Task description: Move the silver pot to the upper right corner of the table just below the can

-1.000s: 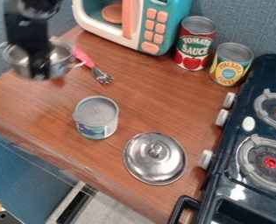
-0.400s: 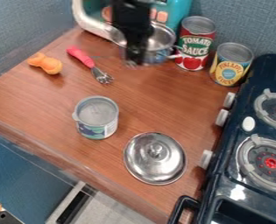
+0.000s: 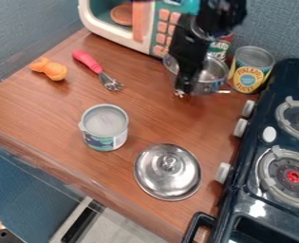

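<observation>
Beside the pineapple can [image 3: 247, 76], the tool [image 3: 181, 93] was clamped on the silver pot [image 3: 210, 86], apparently to carry it upright for placement just below that can.

microwave [image 3: 136, 29] at back of worktop [image 3: 43, 109]; pot [image 3: 215, 75] before it, a bit to the r., w/ back can [image 3: 219, 49] behind pot & side can [image 3: 251, 69] to pot's r. stove [image 3: 243, 201] along r. side. whisk [image 3: 98, 69] l. of pot, toy [image 3: 49, 69] l. of whisk. front can [image 3: 105, 127] before whisk; lid [image 3: 168, 172] before & r. of that can, l. of stove.
</observation>
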Controlling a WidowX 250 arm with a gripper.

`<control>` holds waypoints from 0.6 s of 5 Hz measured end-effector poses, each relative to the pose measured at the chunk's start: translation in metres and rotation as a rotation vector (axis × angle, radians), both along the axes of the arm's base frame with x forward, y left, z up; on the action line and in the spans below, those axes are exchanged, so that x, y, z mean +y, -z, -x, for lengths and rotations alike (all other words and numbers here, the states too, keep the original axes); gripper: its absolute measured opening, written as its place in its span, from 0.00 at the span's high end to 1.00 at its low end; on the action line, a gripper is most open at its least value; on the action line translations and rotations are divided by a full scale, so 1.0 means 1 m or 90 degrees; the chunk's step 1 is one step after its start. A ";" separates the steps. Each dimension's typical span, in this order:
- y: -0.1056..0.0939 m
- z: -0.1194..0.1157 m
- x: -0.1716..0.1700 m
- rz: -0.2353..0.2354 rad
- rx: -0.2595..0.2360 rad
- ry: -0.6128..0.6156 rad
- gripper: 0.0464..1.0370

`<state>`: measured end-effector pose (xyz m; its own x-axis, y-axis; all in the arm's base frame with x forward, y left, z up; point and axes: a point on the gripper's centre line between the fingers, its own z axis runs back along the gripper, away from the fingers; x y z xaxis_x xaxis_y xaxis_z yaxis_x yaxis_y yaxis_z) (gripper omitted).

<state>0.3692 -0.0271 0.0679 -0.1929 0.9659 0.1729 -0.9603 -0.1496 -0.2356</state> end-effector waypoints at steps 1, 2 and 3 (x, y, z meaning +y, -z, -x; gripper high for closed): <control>0.010 -0.009 -0.008 -0.003 0.014 0.023 0.98; 0.013 -0.018 -0.016 -0.003 0.022 0.038 0.98; 0.012 -0.019 -0.018 0.001 0.018 0.041 0.98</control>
<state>0.3886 -0.0447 0.0559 -0.1262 0.9764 0.1751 -0.9740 -0.0884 -0.2087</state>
